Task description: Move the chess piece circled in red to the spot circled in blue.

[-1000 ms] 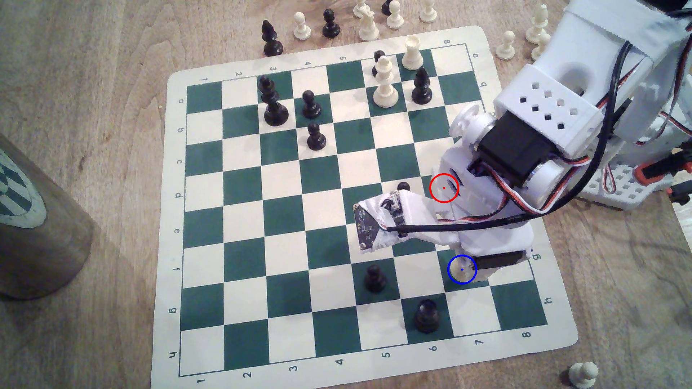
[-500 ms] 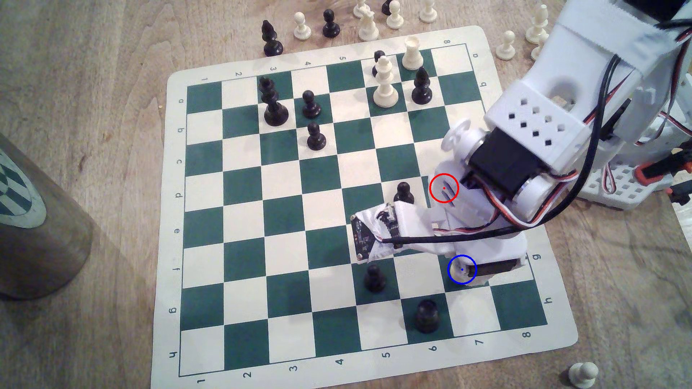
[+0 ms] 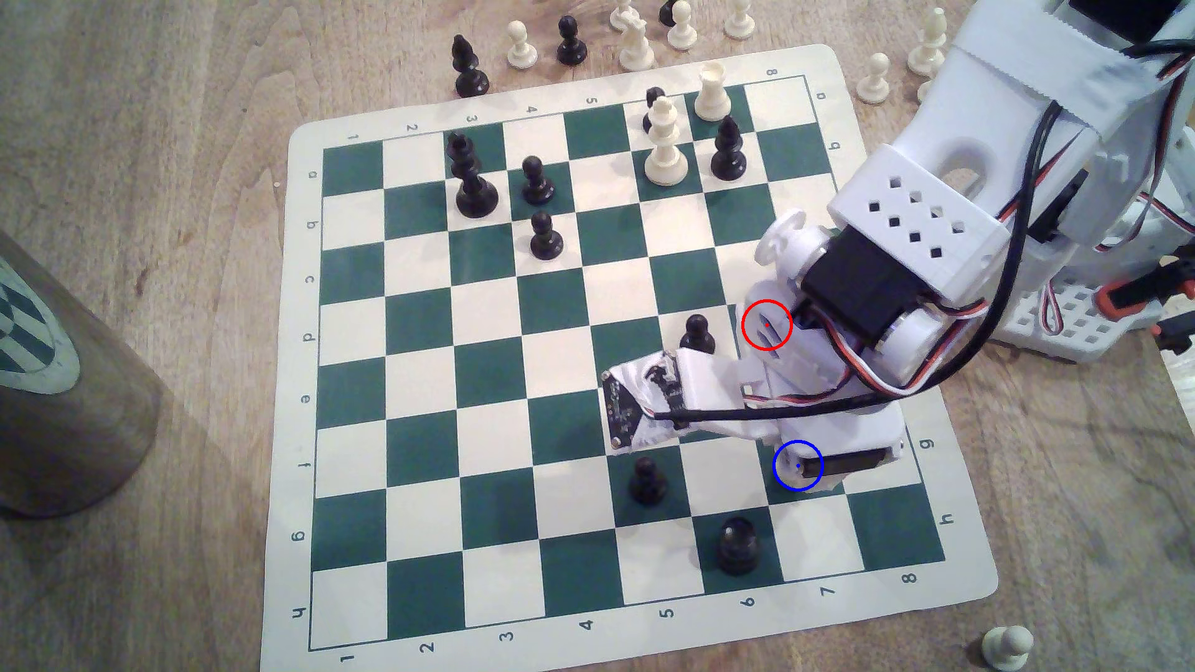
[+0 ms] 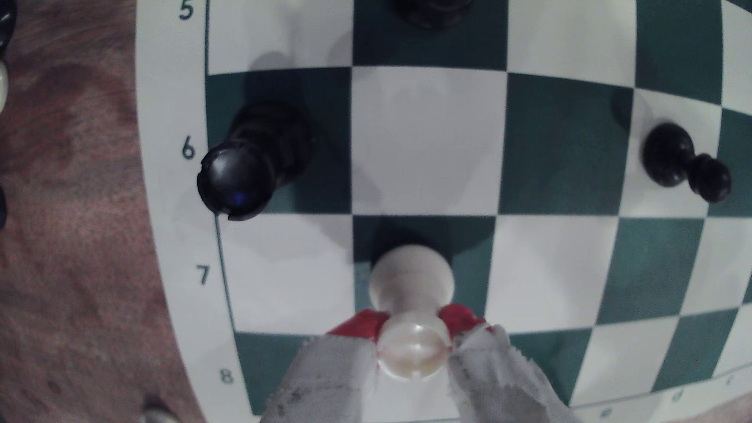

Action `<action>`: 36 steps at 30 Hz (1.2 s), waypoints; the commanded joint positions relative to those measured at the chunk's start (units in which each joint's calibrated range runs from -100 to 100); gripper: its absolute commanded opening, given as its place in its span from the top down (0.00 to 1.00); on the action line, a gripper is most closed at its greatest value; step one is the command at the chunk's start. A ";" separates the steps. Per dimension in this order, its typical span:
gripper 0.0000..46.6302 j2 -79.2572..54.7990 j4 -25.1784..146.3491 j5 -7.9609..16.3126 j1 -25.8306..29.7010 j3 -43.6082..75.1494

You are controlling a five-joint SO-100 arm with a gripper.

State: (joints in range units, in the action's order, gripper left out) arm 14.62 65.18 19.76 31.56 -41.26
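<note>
In the wrist view my gripper (image 4: 413, 327) is shut on the chess piece (image 4: 411, 278), a cream-white rook. Its red-tipped fingers (image 4: 362, 323) clamp the turret from both sides. The rook's round base is on or just above a dark green square (image 4: 468, 252); I cannot tell whether it touches. In the exterior view the gripper (image 3: 800, 477) hangs over the spot (image 3: 784, 496), which carries the blue ring, and hides most of the rook. The red ring (image 3: 767, 325) lies over the arm's white wrist, and the square under it is hidden.
Black pawns (image 3: 697, 333) (image 3: 646, 481) and a black rook (image 3: 737, 546) stand close to the gripper on the board (image 3: 336, 452). A white king (image 3: 665, 145) and more pieces stand at the far end. Spare pieces lie off the board. A brown cylinder (image 3: 58, 388) is at the exterior view's left.
The arm has sunk and shifted slightly towards the exterior view's left. The black pawn behind the wrist camera has come into sight. Less of the rook shows inside the blue ring.
</note>
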 commanded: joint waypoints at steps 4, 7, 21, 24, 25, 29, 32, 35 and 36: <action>0.99 -0.61 -0.97 -0.68 -1.18 0.01; 0.90 -0.70 -1.13 -0.54 -1.18 -0.09; 0.54 11.02 3.37 -0.83 -1.10 -1.99; 0.52 17.47 7.79 -1.42 -1.33 -2.99; 0.52 20.52 9.84 -1.76 -1.65 -3.71; 0.52 28.76 13.77 -2.83 -5.48 -4.71; 0.51 34.45 13.77 -3.57 -10.95 -4.62; 0.51 40.56 12.95 -5.76 -18.15 -3.98; 0.51 41.75 12.71 -6.20 -19.40 -3.89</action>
State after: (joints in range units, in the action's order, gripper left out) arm 48.22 78.80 15.41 19.91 -46.68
